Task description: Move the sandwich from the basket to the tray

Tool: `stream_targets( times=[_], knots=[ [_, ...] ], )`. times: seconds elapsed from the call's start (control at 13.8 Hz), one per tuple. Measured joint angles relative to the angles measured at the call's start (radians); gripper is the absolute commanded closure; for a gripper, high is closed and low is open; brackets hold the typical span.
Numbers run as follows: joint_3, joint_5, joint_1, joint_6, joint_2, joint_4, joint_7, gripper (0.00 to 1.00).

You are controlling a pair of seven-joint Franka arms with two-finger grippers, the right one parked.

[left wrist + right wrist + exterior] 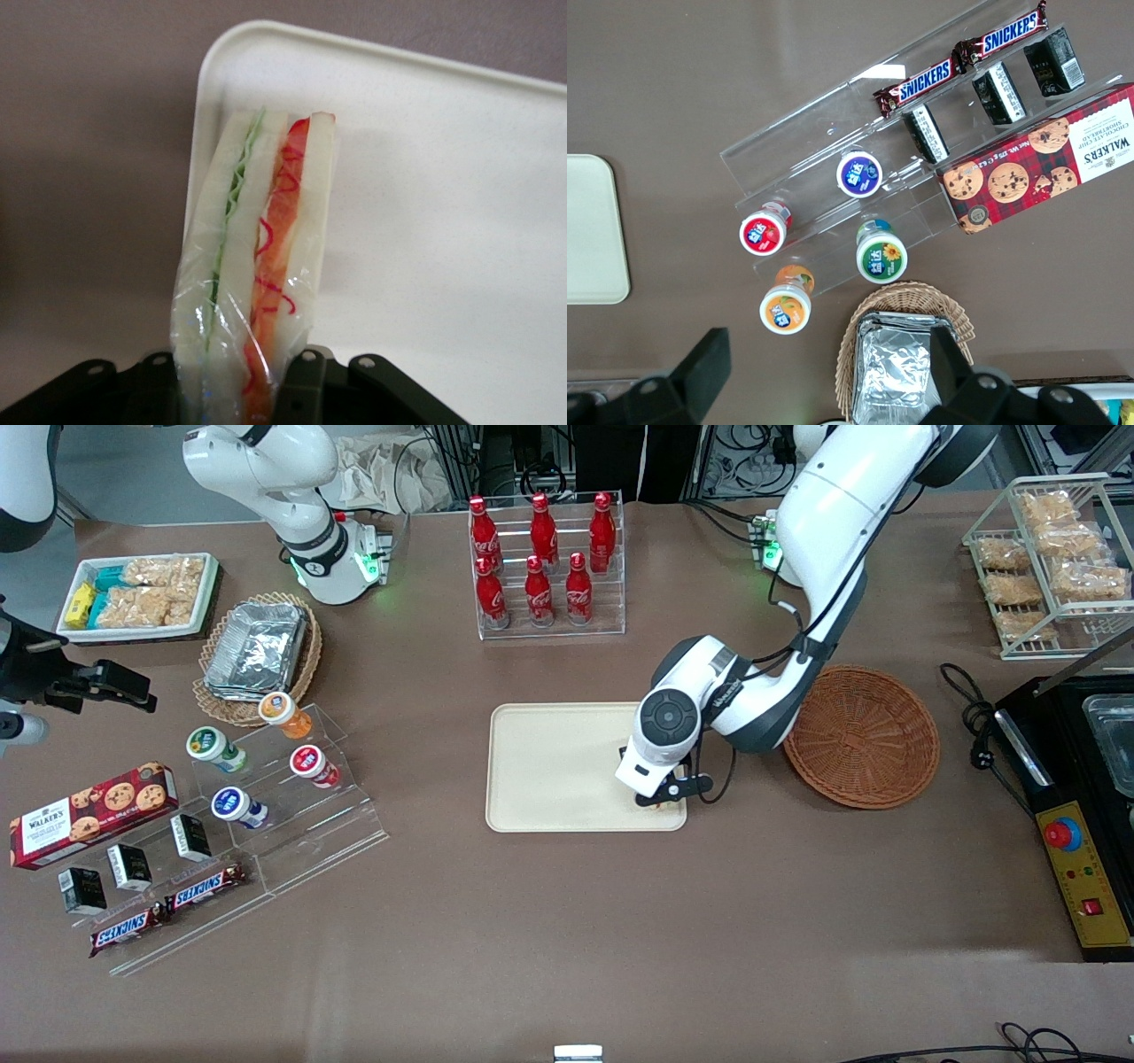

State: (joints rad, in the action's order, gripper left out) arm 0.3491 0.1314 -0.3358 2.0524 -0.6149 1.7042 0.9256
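The gripper (232,390) pinches the plastic-wrapped sandwich (257,266) between its 2 fingers, over the tray (549,771) corner nearest the basket (864,735). The left arm reaches over the tray's rim, wrist bent down.

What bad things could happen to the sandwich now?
The left arm's gripper holds the plastic-wrapped white triangular sandwich right over a corner of the flat cream-beige rectangular tray. Let go here, it might tip over the rim onto the brown table. Its loose wrap could also cling to the fingers.
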Motion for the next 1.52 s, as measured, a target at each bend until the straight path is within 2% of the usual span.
stream_targets(
  times=[0.36,0.51,0.58,0.65,1.16,1.37,1.52],
  knots=[
    [0.0,0.003,-0.001,0.004,-0.019,0.001,0.0,0.65],
    [0.0,0.003,-0.001,0.006,-0.029,0.002,0.0,0.61],
    [0.0,0.003,-0.001,0.007,-0.032,0.003,0.0,0.38],
    [-0.001,0.005,-0.001,0.007,-0.035,0.004,0.0,0.0],
    [-0.001,0.025,-0.001,-0.001,-0.016,-0.01,0.0,0.0],
    [-0.001,0.021,0.004,-0.021,0.055,-0.024,0.002,0.0],
    [-0.003,-0.01,0.019,-0.05,0.118,-0.028,0.003,0.0]
  ],
)
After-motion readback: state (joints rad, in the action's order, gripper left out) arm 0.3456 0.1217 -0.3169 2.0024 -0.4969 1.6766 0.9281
